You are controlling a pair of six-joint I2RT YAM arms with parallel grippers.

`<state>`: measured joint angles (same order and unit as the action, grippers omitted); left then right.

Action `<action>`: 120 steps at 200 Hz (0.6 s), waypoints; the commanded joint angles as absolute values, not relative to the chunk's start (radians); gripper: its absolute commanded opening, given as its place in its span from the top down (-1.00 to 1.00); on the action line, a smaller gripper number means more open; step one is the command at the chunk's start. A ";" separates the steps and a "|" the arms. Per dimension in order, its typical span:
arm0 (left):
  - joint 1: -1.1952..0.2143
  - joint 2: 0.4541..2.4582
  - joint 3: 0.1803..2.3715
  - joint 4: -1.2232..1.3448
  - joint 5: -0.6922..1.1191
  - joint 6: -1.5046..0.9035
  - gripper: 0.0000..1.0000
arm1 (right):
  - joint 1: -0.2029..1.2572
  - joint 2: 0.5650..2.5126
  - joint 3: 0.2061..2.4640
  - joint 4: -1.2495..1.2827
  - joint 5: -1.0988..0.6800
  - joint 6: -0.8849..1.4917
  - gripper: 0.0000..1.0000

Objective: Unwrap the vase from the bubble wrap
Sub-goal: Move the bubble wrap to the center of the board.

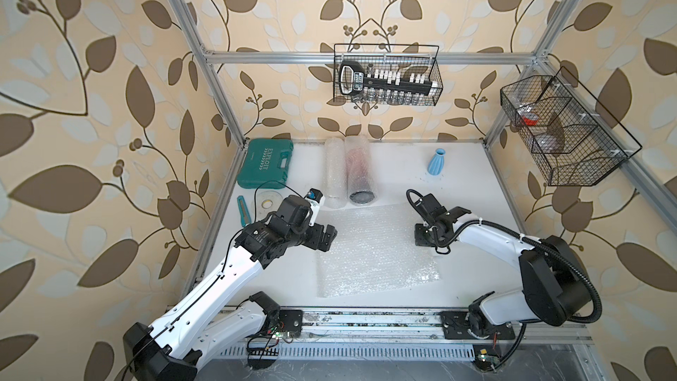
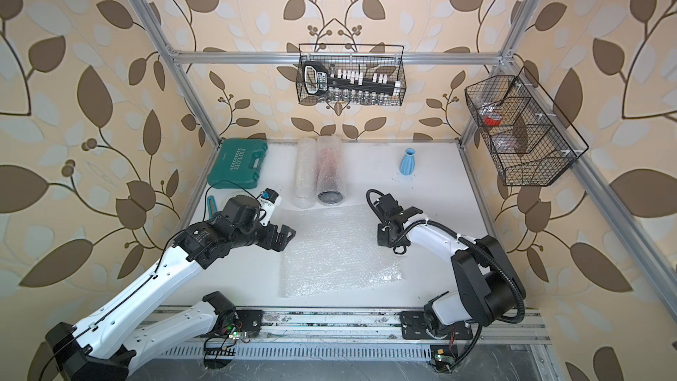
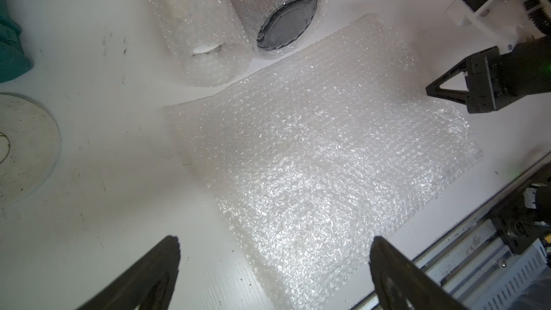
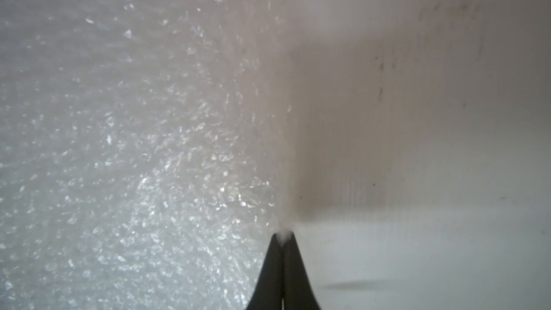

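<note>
Top views: we list one flat bubble wrap sheet [image 1: 373, 258] spread at the middle of the white table [image 1: 458, 177], between the two arms. The left gripper [image 1: 328, 239] hangs just beside the sheet's left edge, jaws spread wide, holding nothing. The right gripper [image 1: 420, 240] points down at the sheet's right edge. Behind the sheet we list two bubble wrap rolls [image 2: 306, 174] lying side by side, one showing a dark round end. A blue vase [image 2: 407, 163] stands upright and bare at the rear right, well apart from the sheet. A green tool case [image 1: 265, 163] lies at the rear left. Left wrist view: the sheet [image 3: 313, 150] lies flat ahead of the left gripper's parted fingers [image 3: 171, 246]. The right gripper's tip [image 3: 429, 90] meets the sheet's far edge. A tape roll [image 3: 26, 147] lies apart from the sheet. Right wrist view: the right gripper [image 4: 282, 235] has its jaws closed together, a whitish pinch of the sheet's edge [image 4: 134, 144] caught between the tips.
</note>
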<state>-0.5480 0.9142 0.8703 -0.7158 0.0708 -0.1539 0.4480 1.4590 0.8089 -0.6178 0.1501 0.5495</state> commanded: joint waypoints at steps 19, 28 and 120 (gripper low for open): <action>-0.538 0.893 0.909 -0.733 0.059 -0.149 -0.98 | 0.382 1.482 0.856 -0.696 0.202 0.503 1.00; -0.538 0.893 0.909 -0.733 0.063 -0.150 -0.98 | 0.355 1.477 0.857 -0.698 0.205 0.492 1.00; -0.538 0.893 0.906 -0.737 0.056 -0.154 -0.98 | 0.093 1.537 0.944 -0.709 0.341 0.402 1.00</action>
